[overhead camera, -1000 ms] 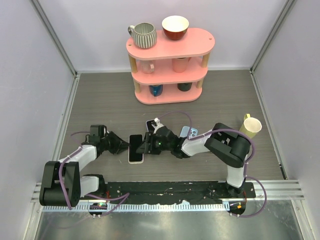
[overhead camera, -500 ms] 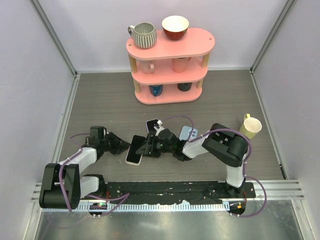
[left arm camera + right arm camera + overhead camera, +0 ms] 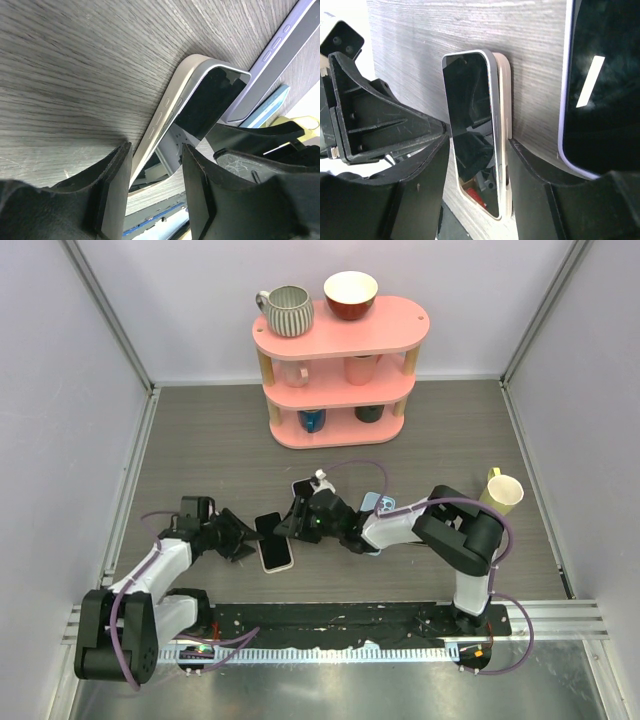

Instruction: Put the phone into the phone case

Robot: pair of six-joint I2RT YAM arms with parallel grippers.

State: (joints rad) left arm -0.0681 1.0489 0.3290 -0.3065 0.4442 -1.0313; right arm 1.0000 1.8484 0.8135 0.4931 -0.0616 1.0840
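The phone (image 3: 273, 540), black screen up, lies on the table in a cream phone case. In the right wrist view the phone (image 3: 470, 100) sits in the case (image 3: 504, 100) with its right long edge raised out of it. My right gripper (image 3: 479, 140) straddles the phone's near end, with a finger against each side. It is at the phone's upper right in the top view (image 3: 292, 524). My left gripper (image 3: 246, 538) is at the phone's left edge. In its wrist view the left gripper (image 3: 157, 146) is open, with the cased phone's (image 3: 170, 105) long edge between the tips.
A second phone with a lavender rim (image 3: 600, 85) lies just beyond, partly under the right arm (image 3: 305, 487). A light blue case (image 3: 375, 503) lies to the right and a yellow mug (image 3: 503, 492) further right. A pink shelf (image 3: 340, 390) holding mugs and a bowl stands at the back.
The phone has swung on the table: upright, then its lower end tipped left, now its lower end tipped right. Both grippers shifted with it, the left one slightly down.
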